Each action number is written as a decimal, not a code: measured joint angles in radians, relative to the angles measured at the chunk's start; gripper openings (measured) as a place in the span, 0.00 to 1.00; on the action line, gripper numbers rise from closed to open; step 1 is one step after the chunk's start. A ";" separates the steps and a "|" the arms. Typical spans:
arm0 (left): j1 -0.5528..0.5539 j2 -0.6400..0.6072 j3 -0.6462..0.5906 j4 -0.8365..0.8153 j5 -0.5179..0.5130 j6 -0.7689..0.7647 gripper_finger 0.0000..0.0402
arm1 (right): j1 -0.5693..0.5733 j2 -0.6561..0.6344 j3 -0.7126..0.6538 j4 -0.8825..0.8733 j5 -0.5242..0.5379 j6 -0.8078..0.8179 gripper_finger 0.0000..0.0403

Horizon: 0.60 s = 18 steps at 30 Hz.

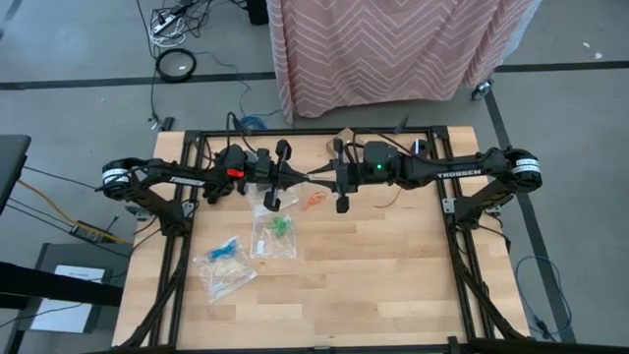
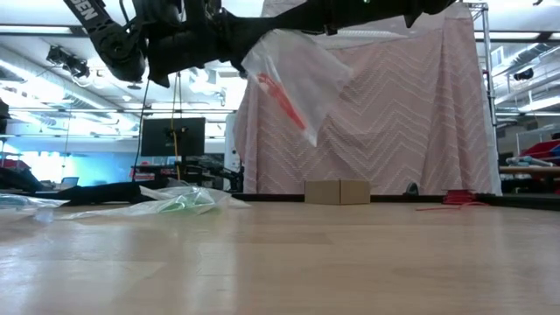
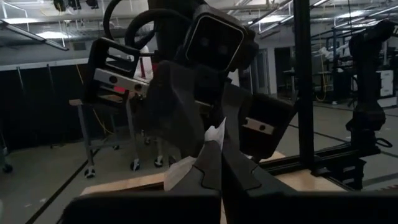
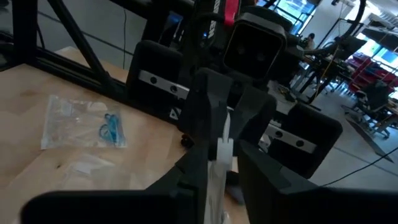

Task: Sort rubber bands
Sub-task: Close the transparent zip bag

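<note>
The wooden table carries both arms, which meet nose to nose over its far middle. Between them hangs a clear zip bag, lifted well above the tabletop, with orange rubber bands lying inside it. The left gripper is clamped shut on one edge of that bag's top. The right gripper sits at the same edge with its fingers narrowed around the plastic, though I cannot tell whether they have fully pinched it.

Two more bags lie flat on the table, nearer and to the left: one holding green rubber bands, just below the grippers, and one holding blue rubber bands, farther left.

As a judgement, the bag is nearly weightless, limp and slick; it sags and folds freely, so it is best held at the stiffer zip edge, with each gripper on an opposite lip to pull the mouth apart. The bands themselves are tiny, soft and floppy, likely to cling or spring away, and are best pinched across a single strand rather than scooped.
</note>
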 joint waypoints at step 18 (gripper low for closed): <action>0.002 0.000 0.000 -0.062 0.080 0.029 0.06 | 0.010 0.000 0.001 -0.068 0.028 -0.055 0.01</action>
